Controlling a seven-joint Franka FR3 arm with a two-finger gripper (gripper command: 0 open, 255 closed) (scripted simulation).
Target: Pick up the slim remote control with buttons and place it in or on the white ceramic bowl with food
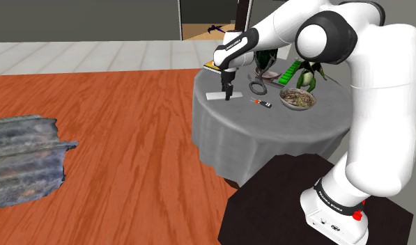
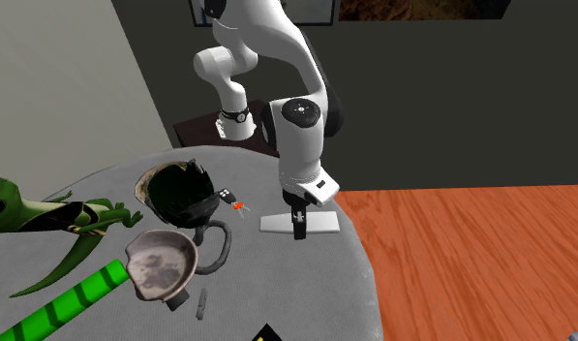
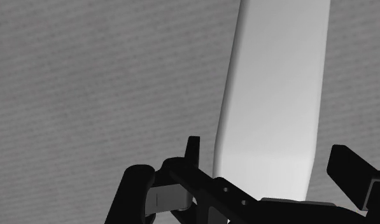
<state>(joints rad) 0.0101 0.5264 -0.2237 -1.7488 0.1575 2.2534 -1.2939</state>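
While its fingers stand apart, the hand (image 1: 228, 94) straddles the white remote (image 1: 214, 97) on the grey table (image 1: 269, 143).

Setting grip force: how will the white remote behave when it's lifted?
The remote looks like a flat, rigid slab, so it probably won't flex or roll. Its smooth, plain surface may slip in the pincer. Being long and slim, it could tilt if held off-centre.

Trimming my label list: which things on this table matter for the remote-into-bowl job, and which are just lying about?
Job: white slim remote; bowl with food.
Lying about: green lizard toy; small red-and-black item; dark pot.
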